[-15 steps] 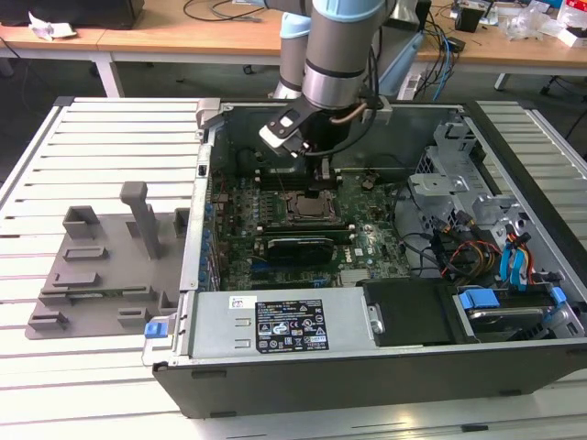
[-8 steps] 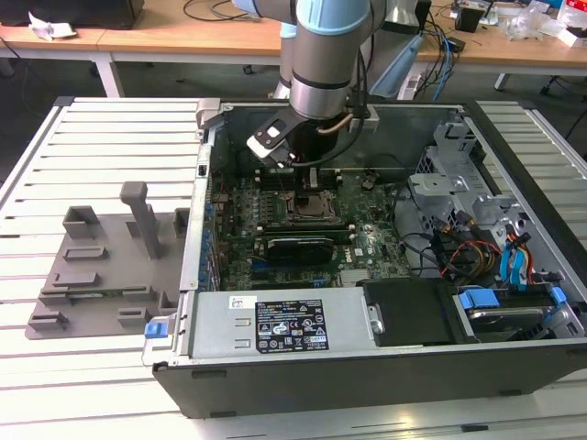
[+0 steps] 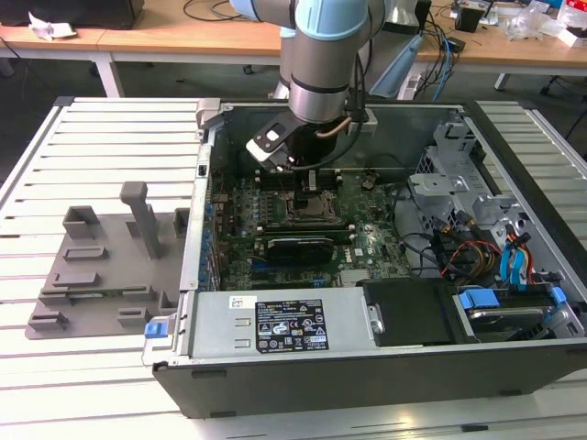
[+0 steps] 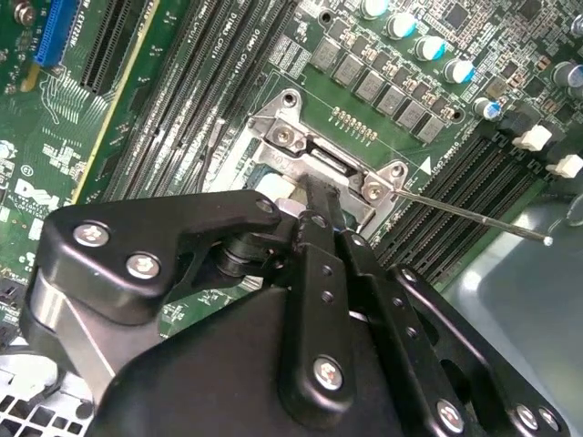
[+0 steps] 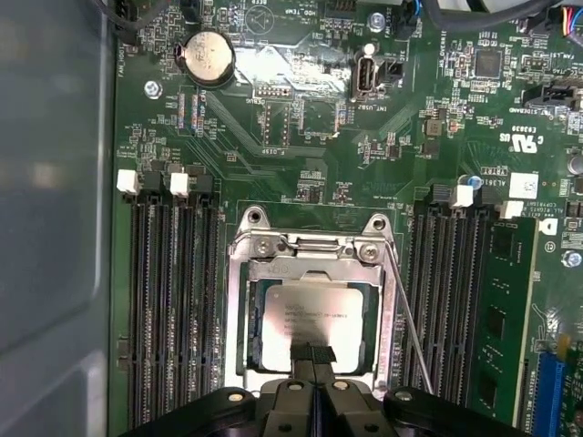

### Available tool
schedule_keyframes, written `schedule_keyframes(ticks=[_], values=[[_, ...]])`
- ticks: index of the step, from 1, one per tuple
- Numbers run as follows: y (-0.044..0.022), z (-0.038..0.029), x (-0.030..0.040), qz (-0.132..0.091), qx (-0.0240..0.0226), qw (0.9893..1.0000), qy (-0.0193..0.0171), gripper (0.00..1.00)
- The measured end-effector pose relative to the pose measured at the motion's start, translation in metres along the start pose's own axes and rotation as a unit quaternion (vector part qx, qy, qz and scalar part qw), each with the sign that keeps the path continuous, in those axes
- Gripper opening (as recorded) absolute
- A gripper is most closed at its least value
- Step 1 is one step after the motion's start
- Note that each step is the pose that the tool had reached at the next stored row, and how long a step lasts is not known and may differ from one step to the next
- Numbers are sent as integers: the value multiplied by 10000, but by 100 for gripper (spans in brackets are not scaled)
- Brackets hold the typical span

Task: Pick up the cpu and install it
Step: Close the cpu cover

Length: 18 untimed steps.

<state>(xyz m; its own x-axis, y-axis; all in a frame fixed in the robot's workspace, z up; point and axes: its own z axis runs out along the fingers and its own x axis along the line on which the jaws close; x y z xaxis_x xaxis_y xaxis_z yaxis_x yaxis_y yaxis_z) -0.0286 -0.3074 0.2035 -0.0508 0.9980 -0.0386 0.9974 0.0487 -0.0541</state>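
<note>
The cpu [image 5: 305, 309], a pale silvery square chip, lies flat inside the metal socket frame [image 5: 310, 257] on the green motherboard. In the first wrist view my gripper [image 5: 312, 353] has its two black fingers pressed together with nothing between them, their tips over the near edge of the cpu. The second wrist view has the gripper [image 4: 316, 189] at the socket, with a pale corner of the cpu [image 4: 273, 188] beside the fingers. In the exterior view the gripper [image 3: 304, 174] hangs inside the open computer case, just above the socket [image 3: 316, 209].
The thin socket lever [image 5: 410, 328] stands out beside the frame. Black memory slots [image 5: 168, 309] flank the socket. A grey plastic tray with upright posts [image 3: 101, 266] sits at the exterior view's left. The case walls [image 3: 197, 211], the drive cage [image 3: 449, 183] and cables hem the arm in.
</note>
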Motion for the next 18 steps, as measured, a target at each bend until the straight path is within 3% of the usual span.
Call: schedule_keyframes(ticks=[2,4,6,18], values=[[53,-6,-3,-3,-5,10000,1,11],[146,-28,-7,-3,-4,10000,4,11],[184,-53,-11,-2,-3,10000,6,11],[194,-268,-21,-2,-3,10000,6,11]])
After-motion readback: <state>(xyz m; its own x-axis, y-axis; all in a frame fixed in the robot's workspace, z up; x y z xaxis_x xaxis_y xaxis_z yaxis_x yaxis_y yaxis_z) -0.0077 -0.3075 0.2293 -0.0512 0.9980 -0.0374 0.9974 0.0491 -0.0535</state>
